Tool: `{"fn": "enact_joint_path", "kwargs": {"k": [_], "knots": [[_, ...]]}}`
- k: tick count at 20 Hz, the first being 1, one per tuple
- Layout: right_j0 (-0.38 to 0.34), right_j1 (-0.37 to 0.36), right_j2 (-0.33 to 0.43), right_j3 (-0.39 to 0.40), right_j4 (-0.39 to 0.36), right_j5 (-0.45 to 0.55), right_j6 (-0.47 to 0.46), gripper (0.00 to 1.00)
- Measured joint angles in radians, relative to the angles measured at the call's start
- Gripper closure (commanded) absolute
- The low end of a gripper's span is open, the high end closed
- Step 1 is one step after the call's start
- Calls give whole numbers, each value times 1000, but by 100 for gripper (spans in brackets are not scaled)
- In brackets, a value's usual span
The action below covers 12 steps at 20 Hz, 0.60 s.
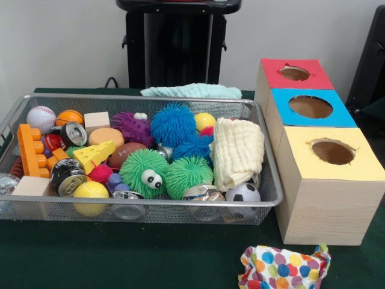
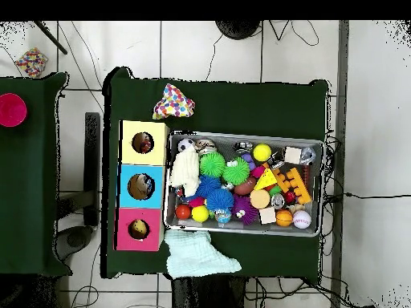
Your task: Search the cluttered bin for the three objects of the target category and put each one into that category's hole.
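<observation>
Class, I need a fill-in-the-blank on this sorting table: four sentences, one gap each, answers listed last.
1. The polka-dot cloth lies on the table, ____ the bin.
2. The cream cloth lies inside the bin at the end nearest the ____.
3. The hole nearest the polka-dot cloth has a ____ top.
4. The middle box's top is ____.

Answers: outside; boxes; yellow; blue

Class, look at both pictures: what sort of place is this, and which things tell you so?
Probably a robotics lab's sorting test table: a green-covered table, a wire-mesh bin crammed with toys, a wooden box with three coloured holes, and cables trailing over the tiled floor.
</observation>
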<state>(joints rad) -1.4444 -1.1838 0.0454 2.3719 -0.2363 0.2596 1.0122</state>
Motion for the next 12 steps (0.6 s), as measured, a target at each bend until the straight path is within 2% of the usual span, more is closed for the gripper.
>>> {"fn": "enact_joint_path", "kwargs": {"k": [4, 5, 7, 8, 12], "knots": [[41, -63, -27, 0, -7, 90, 0, 0], [62, -103, -40, 0, -6, 152, 0, 0], [78, -142, -51, 0, -7, 210, 0, 0], [98, -203, -70, 1, -7, 300, 0, 0], [108, -257, -80, -3, -9, 376, 0, 0]]}}
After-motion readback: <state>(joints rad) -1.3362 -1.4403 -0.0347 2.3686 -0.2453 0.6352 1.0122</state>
